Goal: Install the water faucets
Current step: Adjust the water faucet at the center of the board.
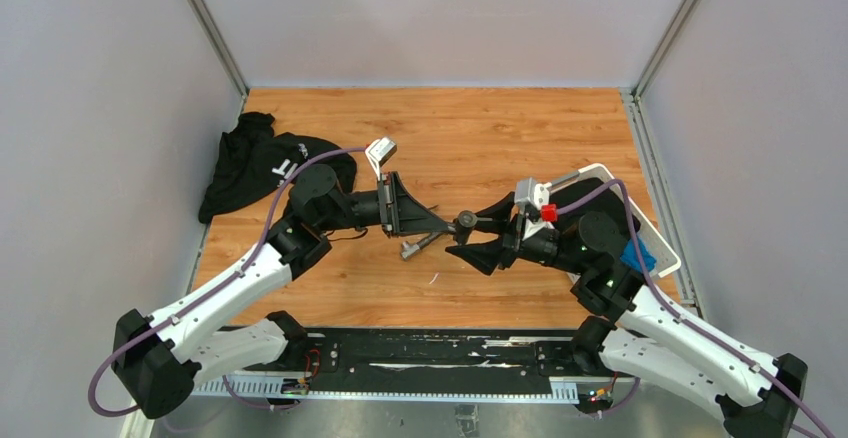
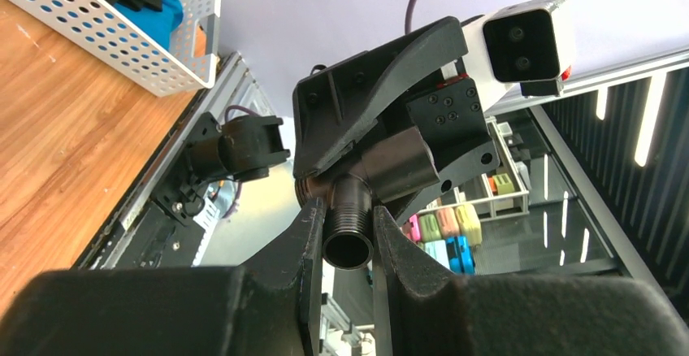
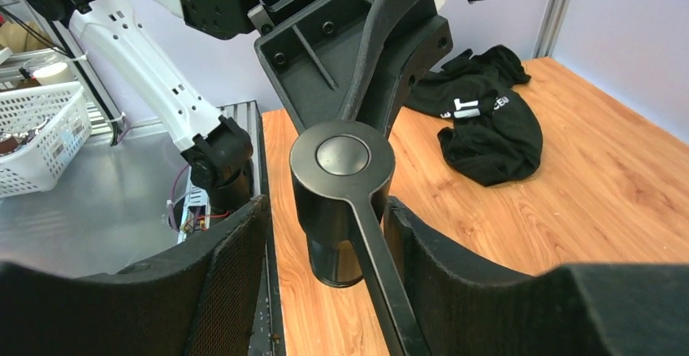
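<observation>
The left arm (image 1: pixel 240 278) rises from its base at the lower left of the top view, bends at the elbow and reaches right toward the centre. Its wrist lies nearly level. The left gripper (image 1: pixel 441 222) points right, and its fingers (image 2: pixel 307 238) are pressed tight on a stub of the faucet piece (image 3: pixel 341 157). The right arm (image 1: pixel 680 333) mirrors it from the lower right, with its elbow raised and its forearm running left. The right gripper (image 1: pixel 462 235) faces the left one, tip to tip at mid-frame. Its jaws are spread, and the fingers (image 3: pixel 236 267) stand either side of the same piece, with a gap showing at the left pad.
</observation>
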You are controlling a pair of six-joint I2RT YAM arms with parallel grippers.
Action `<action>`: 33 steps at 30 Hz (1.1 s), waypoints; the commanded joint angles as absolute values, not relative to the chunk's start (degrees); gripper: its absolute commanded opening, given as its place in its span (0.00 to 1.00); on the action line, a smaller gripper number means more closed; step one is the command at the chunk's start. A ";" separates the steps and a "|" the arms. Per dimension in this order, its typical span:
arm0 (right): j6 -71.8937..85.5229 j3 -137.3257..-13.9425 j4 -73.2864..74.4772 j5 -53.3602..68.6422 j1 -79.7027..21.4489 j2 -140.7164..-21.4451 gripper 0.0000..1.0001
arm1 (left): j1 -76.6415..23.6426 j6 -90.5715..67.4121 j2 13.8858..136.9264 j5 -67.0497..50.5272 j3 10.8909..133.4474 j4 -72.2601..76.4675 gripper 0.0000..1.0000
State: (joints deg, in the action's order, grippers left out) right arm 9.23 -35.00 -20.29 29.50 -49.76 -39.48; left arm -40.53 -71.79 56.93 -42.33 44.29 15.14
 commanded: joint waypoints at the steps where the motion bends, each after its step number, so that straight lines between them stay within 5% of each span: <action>1: 10.55 -36.14 -22.83 32.67 -50.19 -41.12 0.51 | -40.87 -71.46 56.71 -43.84 45.07 17.14 0.00; 9: 12.00 -35.28 -26.23 32.16 -50.19 -41.43 0.36 | -40.87 -71.28 56.85 -44.08 44.67 17.14 0.00; 15: 11.96 -34.46 -26.21 31.23 -50.19 -40.17 0.40 | -40.87 -71.11 56.60 -44.14 44.50 17.14 0.00; 21: 11.95 -34.49 -27.11 33.56 -50.21 -40.79 0.01 | -40.87 -71.18 56.48 -44.17 44.33 17.14 0.00; 29: 12.42 -33.29 -27.22 33.04 -50.19 -40.58 0.00 | -40.87 -71.11 56.93 -44.22 45.07 17.14 0.00; 30: 12.33 -32.75 -27.45 32.07 -50.19 -39.83 0.00 | -40.87 -71.11 57.14 -44.30 45.20 17.15 0.02; 33: 12.04 -30.57 -28.63 28.30 -50.23 -37.57 0.00 | -40.87 -70.80 57.74 -44.62 45.48 17.18 0.32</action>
